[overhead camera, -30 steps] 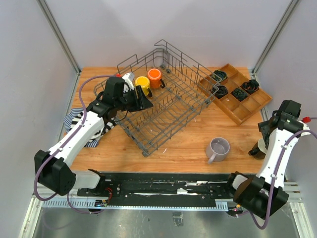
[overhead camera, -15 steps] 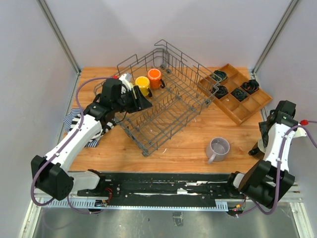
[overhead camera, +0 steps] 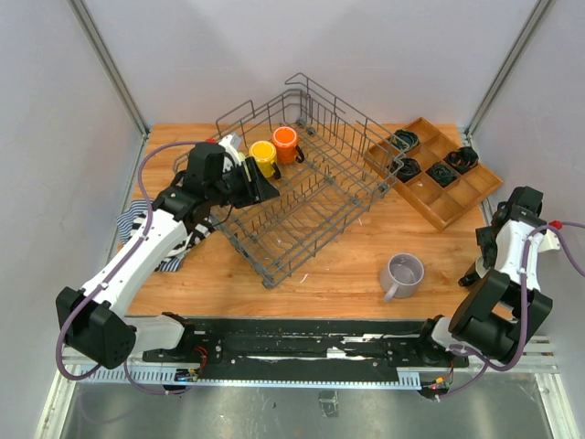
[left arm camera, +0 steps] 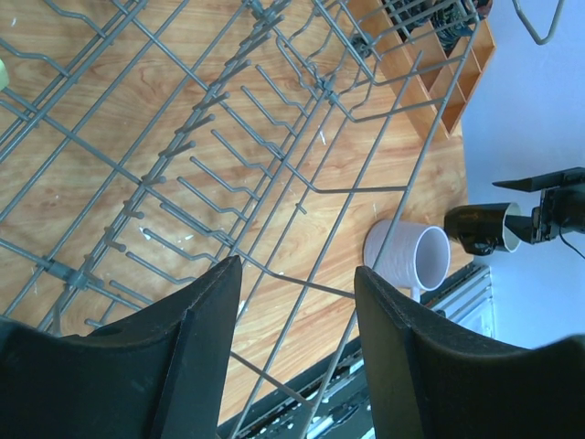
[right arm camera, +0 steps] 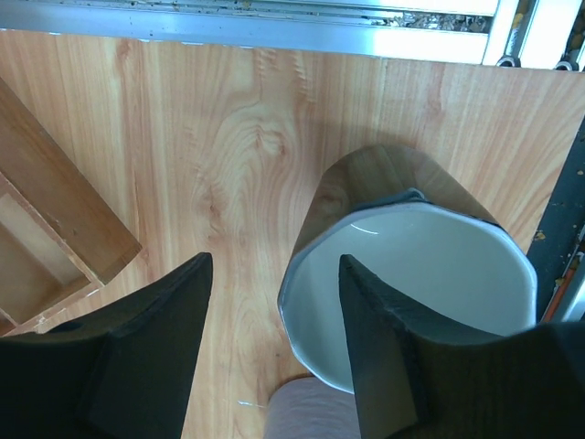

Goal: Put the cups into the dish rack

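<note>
The grey wire dish rack (overhead camera: pixel 322 217) stands mid-table. An orange mug (overhead camera: pixel 285 139) and a yellow mug (overhead camera: pixel 263 153) sit in its far-left corner. My left gripper (overhead camera: pixel 263 190) is open and empty above the rack's left side (left arm camera: pixel 356 190). A lavender-grey mug (overhead camera: pixel 402 273) stands on the table near the front. The black mug (overhead camera: pixel 470 274) stands upright at the right edge. My right gripper (right arm camera: pixel 274 265) is open, and its fingers straddle the wall at the black mug's mouth (right arm camera: pixel 411 265).
A brown wooden compartment tray (overhead camera: pixel 450 207) with black coils lies at the back right; its corner shows in the right wrist view (right arm camera: pixel 55 229). A striped cloth (overhead camera: pixel 137 224) lies under my left arm. The lavender-grey mug (right arm camera: pixel 311 412) is close beside the black one.
My right arm has folded back and brought its gripper down to the black mug. My left gripper has stayed almost still over the rack.
</note>
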Motion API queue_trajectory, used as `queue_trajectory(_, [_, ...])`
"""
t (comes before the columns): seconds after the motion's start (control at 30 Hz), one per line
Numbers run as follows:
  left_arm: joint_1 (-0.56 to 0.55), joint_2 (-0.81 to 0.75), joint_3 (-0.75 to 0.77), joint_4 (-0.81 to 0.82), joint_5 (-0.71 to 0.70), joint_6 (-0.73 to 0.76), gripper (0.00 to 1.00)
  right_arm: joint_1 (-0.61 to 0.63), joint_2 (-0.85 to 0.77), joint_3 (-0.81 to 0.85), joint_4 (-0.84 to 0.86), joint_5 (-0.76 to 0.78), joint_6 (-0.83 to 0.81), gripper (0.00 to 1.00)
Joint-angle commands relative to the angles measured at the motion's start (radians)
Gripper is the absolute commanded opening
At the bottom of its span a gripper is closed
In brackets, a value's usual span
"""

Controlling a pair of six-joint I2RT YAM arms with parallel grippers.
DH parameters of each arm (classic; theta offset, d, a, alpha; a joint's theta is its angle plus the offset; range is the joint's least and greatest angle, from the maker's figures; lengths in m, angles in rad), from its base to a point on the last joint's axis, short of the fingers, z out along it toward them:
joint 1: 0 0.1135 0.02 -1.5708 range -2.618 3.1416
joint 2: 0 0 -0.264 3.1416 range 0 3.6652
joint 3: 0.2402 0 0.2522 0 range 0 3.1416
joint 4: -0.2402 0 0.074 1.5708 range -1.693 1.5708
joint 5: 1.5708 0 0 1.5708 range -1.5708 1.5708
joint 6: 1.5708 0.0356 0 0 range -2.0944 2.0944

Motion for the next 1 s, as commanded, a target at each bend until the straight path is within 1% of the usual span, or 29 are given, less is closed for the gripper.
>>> queue_trajectory(0.0, [-0.006,-0.003,0.034,-0.011,0.007,0.005,0.57,-0.014,0.018,-0.022,0.026,-0.008,-0.033,0.56])
queue_trajectory(0.17, [-0.006,0.001,0.038,-0.010,0.005,0.002,0.57,-0.015,0.018,-0.039,0.042,-0.030,-0.054,0.47])
queue_trajectory(0.27, [-0.006,0.002,0.038,-0.006,0.005,-0.003,0.57,-0.016,0.013,-0.059,0.053,-0.038,-0.068,0.40])
queue_trajectory(0.37, [-0.006,0.003,0.039,-0.004,0.007,-0.008,0.57,-0.017,0.006,-0.072,0.059,-0.048,-0.084,0.26])
queue_trajectory(0.47, [-0.006,0.004,0.039,0.005,0.014,-0.018,0.57,-0.022,-0.012,-0.083,0.079,-0.087,-0.107,0.06])
queue_trajectory(0.5, [-0.006,0.006,0.039,0.009,0.019,-0.024,0.57,-0.023,-0.023,-0.084,0.087,-0.106,-0.118,0.01])
queue_trajectory(0.57, [-0.006,0.008,0.041,0.018,0.031,-0.035,0.57,-0.022,-0.059,-0.093,0.138,-0.168,-0.160,0.01])
queue_trajectory(0.67, [-0.007,0.021,0.047,0.029,0.065,-0.043,0.57,-0.022,-0.096,-0.071,0.150,-0.273,-0.207,0.01])
queue_trajectory(0.77, [-0.006,0.029,0.042,0.053,0.105,-0.061,0.57,-0.021,-0.106,-0.038,0.159,-0.413,-0.211,0.01])
queue_trajectory(0.83, [-0.006,0.029,0.028,0.098,0.136,-0.082,0.57,-0.013,-0.116,-0.019,0.173,-0.496,-0.198,0.01])
queue_trajectory(0.97, [-0.006,0.039,0.014,0.158,0.202,-0.121,0.58,0.022,-0.153,0.047,0.183,-0.599,-0.187,0.01])
